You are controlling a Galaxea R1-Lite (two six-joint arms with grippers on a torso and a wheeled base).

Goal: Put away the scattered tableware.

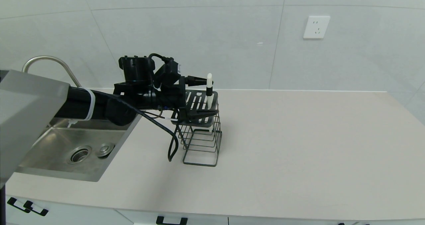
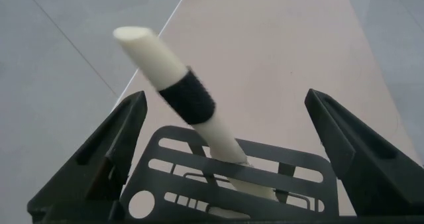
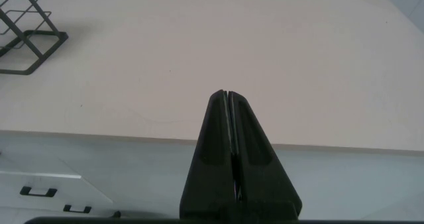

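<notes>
A white utensil handle with a black band (image 1: 209, 85) (image 2: 179, 85) stands tilted in a slot of the black wire cutlery holder (image 1: 201, 145) (image 2: 265, 177) on the beige counter. My left gripper (image 1: 205, 97) (image 2: 225, 138) is at the holder's slotted top, open, with one finger on each side of the handle and clear of it. My right gripper (image 3: 227, 98) is shut with nothing in it, well above the counter at its front edge. The holder's wire base (image 3: 26, 32) lies well off from it.
A steel sink (image 1: 40, 158) with a curved faucet (image 1: 49, 60) is set into the counter left of the holder. The counter (image 1: 298, 145) stretches bare to the right. A wall outlet (image 1: 316, 27) sits high on the tiles. Drawer handles (image 1: 171, 221) line the front.
</notes>
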